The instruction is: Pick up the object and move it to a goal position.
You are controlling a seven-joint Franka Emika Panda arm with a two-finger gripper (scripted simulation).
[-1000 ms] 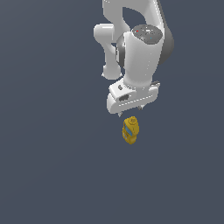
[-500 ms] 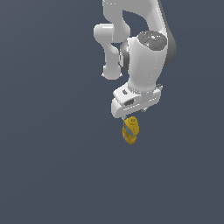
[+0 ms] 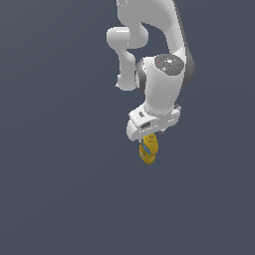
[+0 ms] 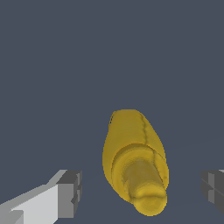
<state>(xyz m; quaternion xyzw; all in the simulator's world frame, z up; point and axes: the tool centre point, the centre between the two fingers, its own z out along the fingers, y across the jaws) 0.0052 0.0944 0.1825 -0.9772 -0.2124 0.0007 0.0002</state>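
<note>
The object is a small yellow bottle (image 3: 148, 150) with a blue-white label patch, standing on the dark grey floor just under my white hand. In the wrist view the bottle (image 4: 133, 153) shows cap-first, between my two fingers. My gripper (image 3: 148, 140) is open and sits right above the bottle; in the wrist view my gripper (image 4: 142, 192) has one dark pad (image 4: 70, 192) on one side and the other pad (image 4: 213, 190) on the opposite side, both clear of the bottle. The fingertips just show below the hand in the exterior view.
The white arm (image 3: 159, 74) rises above the hand toward the top of the exterior view. The flat dark grey floor (image 3: 60, 189) fills the rest. No goal marker shows.
The hand has come down toward the bottle and turned a little. The bottle has not moved.
</note>
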